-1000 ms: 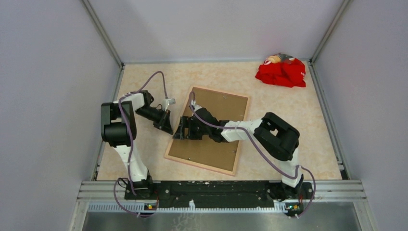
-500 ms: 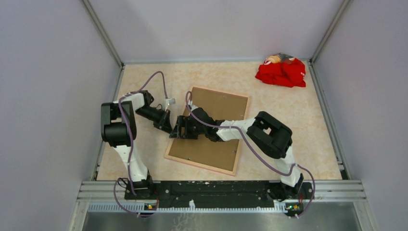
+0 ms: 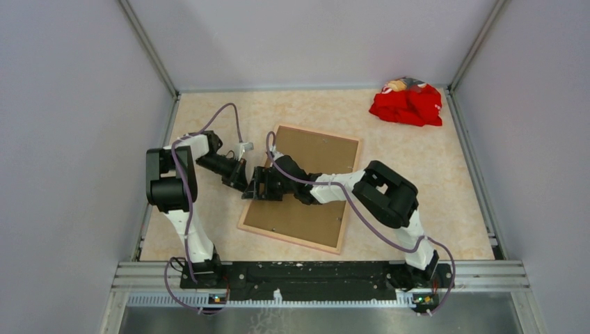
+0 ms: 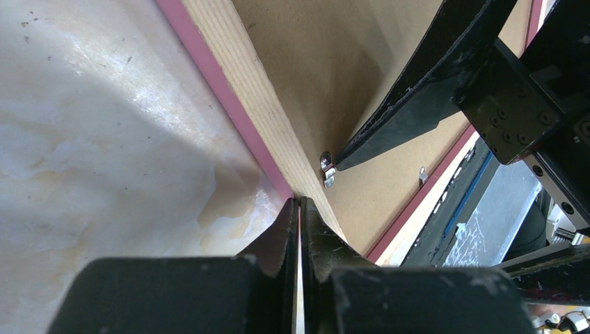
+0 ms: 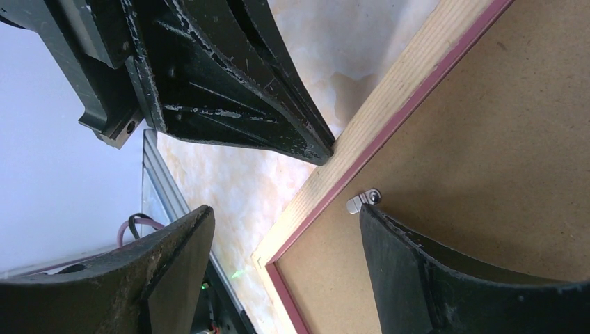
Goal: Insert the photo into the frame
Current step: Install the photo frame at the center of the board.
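Surroundings: pale marbled surface [image 3: 313, 111] closed in by plain lilac-grey walls [image 3: 69, 104], with a metal rail [image 3: 313, 273] along the near edge where both arms are bolted.
Frame: the frame [image 5: 393, 97] lies flat near the middle of the surface, turned at a slant, pale wood back upward. A thin pink line shows along its inner and outer edges.
Backing board: a brown backing board [image 3: 299, 219] fills the frame's opening and lies flat inside it.
Clip: a small metal clip [image 5: 363, 200] sits on the board, just inside the frame's left side.
Left gripper: the left gripper [image 4: 300, 202] has its jaws pressed together with nothing between them. Its tips sit low on the surface, against the outer edge of the frame's left side.
Right gripper: the right gripper [image 5: 284, 209] is spread wide and holds nothing. It straddles the same left side of the frame, one finger over the board just beside the clip, the other over the bare surface outside. Whether either finger touches down I cannot tell.
Gripper spacing: the two grippers face each other, close together across the frame's edge.
Far right corner: a crumpled red cloth [image 3: 407, 104], well apart from the frame.
Cables: purple cables [image 3: 226, 115] loop along both arms.
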